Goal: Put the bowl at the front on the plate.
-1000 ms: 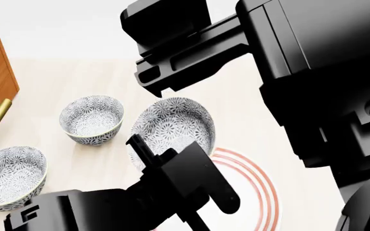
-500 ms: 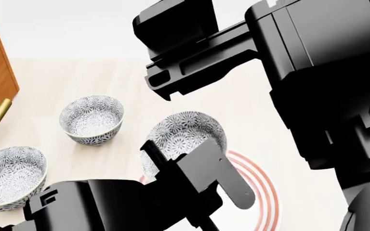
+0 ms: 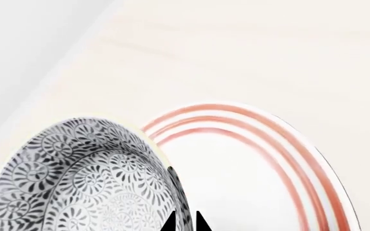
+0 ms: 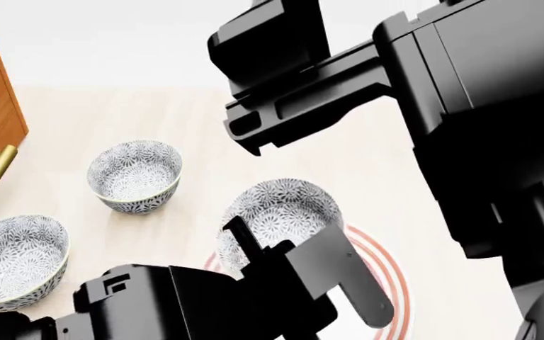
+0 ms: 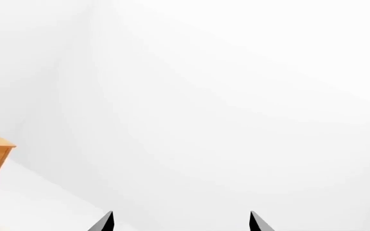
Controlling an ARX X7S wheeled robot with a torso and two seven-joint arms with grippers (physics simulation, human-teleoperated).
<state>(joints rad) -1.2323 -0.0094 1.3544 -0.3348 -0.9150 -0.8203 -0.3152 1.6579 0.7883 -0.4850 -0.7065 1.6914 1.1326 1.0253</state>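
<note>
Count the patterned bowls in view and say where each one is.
3. One bowl is held by the left gripper over the plate; a second bowl sits mid-table; a third bowl is near the left edge. The arms may hide more.

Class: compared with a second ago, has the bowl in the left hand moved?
Yes. Against the unmoved bowl by the cabinet, the held bowl has shifted right and nearer the camera, over the plate.

bowl (image 4: 282, 212) over plate (image 4: 393, 287) left edge, 2 bowls (image 4: 135, 175) further left
</note>
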